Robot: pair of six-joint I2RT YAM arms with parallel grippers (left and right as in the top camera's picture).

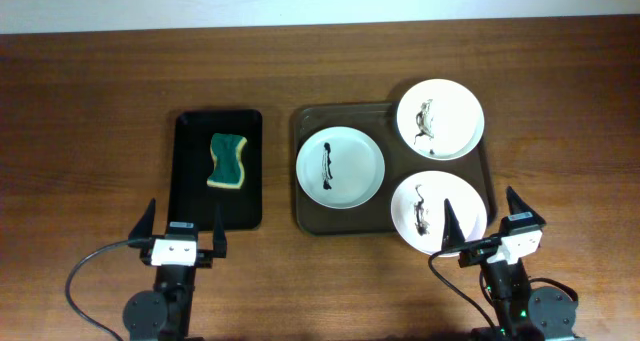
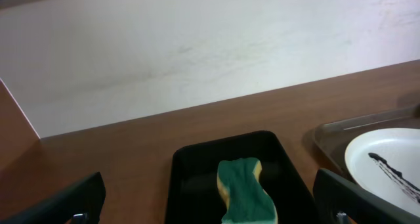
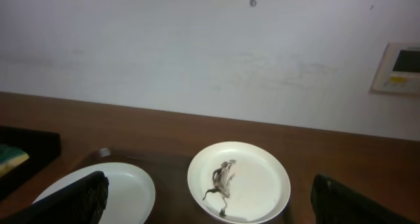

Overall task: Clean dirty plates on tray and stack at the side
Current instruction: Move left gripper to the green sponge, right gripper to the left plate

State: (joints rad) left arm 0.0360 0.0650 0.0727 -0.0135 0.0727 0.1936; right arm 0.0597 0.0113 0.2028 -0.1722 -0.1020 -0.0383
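Three small white plates with dark smears lie on the dark brown tray (image 1: 305, 171): one at the left (image 1: 341, 167), one at the back right (image 1: 440, 118) and one at the front right (image 1: 438, 213). The back right plate also shows in the right wrist view (image 3: 239, 182), and the left plate shows in the left wrist view (image 2: 387, 168). My left gripper (image 1: 182, 235) is open and empty, near the table's front edge, in front of the black tray. My right gripper (image 1: 492, 226) is open and empty, at the front right plate's near edge.
A smaller black tray (image 1: 190, 171) stands left of the brown tray and holds a green and yellow sponge (image 1: 228, 161), also in the left wrist view (image 2: 246, 190). Bare wooden table lies around both trays. A pale wall stands behind the table.
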